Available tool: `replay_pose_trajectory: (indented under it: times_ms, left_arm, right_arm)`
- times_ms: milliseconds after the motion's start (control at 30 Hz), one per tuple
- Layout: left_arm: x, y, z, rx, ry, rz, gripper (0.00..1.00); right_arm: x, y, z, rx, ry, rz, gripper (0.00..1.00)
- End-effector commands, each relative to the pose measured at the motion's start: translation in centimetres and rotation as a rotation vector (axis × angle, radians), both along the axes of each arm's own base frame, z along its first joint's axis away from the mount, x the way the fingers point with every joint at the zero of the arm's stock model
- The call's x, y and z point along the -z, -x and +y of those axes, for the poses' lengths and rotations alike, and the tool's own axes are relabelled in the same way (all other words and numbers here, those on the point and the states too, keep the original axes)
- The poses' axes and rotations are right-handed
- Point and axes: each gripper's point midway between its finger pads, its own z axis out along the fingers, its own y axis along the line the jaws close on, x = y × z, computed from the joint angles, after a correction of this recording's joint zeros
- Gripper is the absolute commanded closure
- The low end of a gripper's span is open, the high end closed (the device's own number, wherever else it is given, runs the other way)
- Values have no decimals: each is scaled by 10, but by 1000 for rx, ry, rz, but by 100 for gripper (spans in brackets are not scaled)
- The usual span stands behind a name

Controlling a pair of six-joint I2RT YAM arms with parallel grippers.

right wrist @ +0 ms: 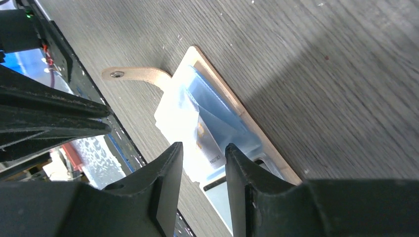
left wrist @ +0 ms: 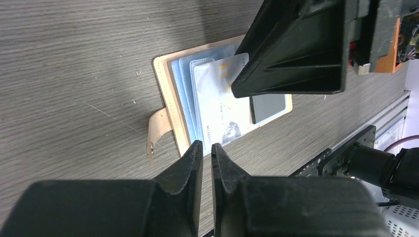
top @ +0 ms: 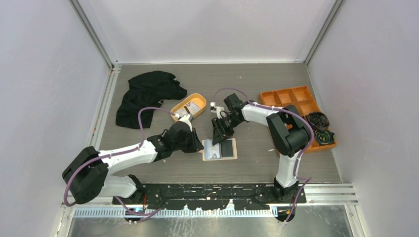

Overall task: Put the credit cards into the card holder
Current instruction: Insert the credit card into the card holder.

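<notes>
The card holder (top: 220,149) lies open on the table, beige rim (left wrist: 165,89) and pale blue pockets (right wrist: 217,113) facing up, snap tab (right wrist: 138,74) sticking out. A whitish credit card (left wrist: 222,106) sits partly in a pocket, one end (right wrist: 207,143) still showing. My right gripper (top: 219,136) hangs just above that card, open (right wrist: 203,147), with nothing in its grasp. At the holder's left edge my left gripper (top: 197,146) is shut to a thin slit (left wrist: 206,147), empty. Another credit card (top: 194,106) rests in the orange oval tray (top: 184,104).
A black cloth (top: 148,94) lies at the back left. At the right stands an orange compartmented box (top: 296,101) with dark items at its near end. The arms' base rail (top: 212,195) runs close in front of the holder's near edge.
</notes>
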Motion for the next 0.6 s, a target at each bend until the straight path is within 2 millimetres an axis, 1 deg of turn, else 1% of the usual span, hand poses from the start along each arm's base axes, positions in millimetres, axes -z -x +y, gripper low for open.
replay_pose_trajectory:
  times_ms: [0,233,267,367,567]
  left_arm:
    - [-6,1,-2,8,19,-12,87]
    - [-3,2,-4,13,29,-4,87]
    - [-7,1,-6,14,47,-17,87]
    - [-9,1,-8,21,67,-24,87]
    - [-14,2,-9,29,102,-59,85]
  right_arm:
    - [-25,-10,2,-51,15,-134,57]
    - [-26,-4,5,-118,64,-186,53]
    - [-27,-4,5,-124,64,-190,53]
    - [-30,-5,4,-143,69,-210,51]
    - [-40,-8,1,-190,75,-261,41]
